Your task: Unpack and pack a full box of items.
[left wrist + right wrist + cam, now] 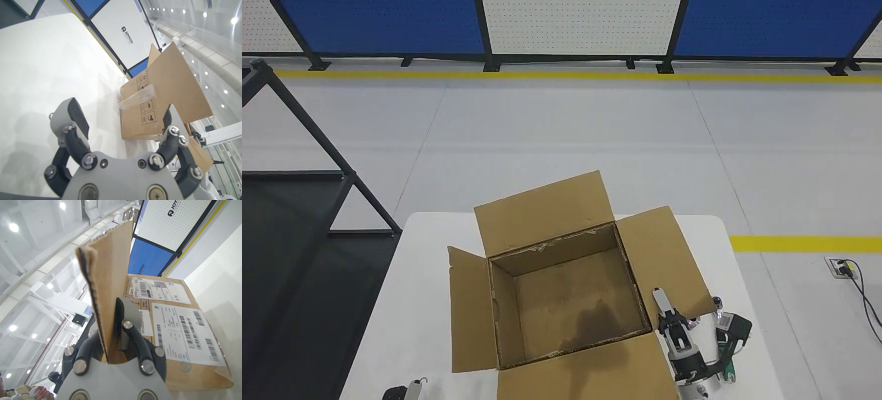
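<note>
Pinching box flap (107, 285) w/ R fingers (121, 311), one finger hidden behind flap; L fingers (78, 115) wide open, empty.

This is a large indoor test hall or robotics lab, not a home. Across the top of the top view stand blue partition panels (382, 25) and white perforated panels (582, 25) in black frames, behind a yellow line (562, 74) marked on the pale grey floor (572, 140). The right wrist view shows a high white ceiling (37, 256) of beams with round lamps (14, 227).
</note>
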### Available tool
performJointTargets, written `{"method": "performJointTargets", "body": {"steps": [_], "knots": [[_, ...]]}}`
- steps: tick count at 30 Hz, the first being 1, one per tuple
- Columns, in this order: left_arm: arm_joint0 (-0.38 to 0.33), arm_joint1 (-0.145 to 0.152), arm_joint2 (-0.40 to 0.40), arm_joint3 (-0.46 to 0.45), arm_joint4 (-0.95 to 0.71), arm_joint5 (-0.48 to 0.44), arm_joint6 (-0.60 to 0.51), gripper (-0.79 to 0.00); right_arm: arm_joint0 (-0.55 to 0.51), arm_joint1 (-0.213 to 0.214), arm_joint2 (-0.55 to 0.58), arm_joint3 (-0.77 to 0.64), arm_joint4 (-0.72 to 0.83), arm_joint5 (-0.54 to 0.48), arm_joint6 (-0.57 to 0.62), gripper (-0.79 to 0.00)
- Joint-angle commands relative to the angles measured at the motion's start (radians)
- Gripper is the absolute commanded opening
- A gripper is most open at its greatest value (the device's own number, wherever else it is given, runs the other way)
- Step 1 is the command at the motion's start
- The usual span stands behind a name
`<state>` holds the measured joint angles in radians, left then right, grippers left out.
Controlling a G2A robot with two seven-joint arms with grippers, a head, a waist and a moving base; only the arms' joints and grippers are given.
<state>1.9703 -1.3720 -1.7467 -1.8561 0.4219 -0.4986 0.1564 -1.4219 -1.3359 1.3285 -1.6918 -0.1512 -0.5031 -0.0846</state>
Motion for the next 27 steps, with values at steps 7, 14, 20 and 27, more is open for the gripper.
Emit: {"method": "performJointTargets", "body": {"steps": [7,14,20,27], "knots": [[0.000,0.000,0.000,0.000,-0.001,0.000,0.000,0.000,0.000,0.000,0.000,0.000,0.000,0.000,0.000,-0.785],[0.000,0.000,0.000,0.000,-0.001,0.000,0.000,0.000,0.000,0.000,0.000,0.000,0.000,0.000,0.000,0.000],[-0.001,-0.003,0.004,-0.022,0.075,-0.011,0.071,0.000,-0.015,0.000,0.007,-0.017,0.013,-0.028,0.004,-0.763],[0.019,-0.010,0.027,-0.045,0.161,-0.019,0.172,0.000,-0.019,-0.003,0.008,-0.020,0.028,-0.030,0.000,-0.785]]}}
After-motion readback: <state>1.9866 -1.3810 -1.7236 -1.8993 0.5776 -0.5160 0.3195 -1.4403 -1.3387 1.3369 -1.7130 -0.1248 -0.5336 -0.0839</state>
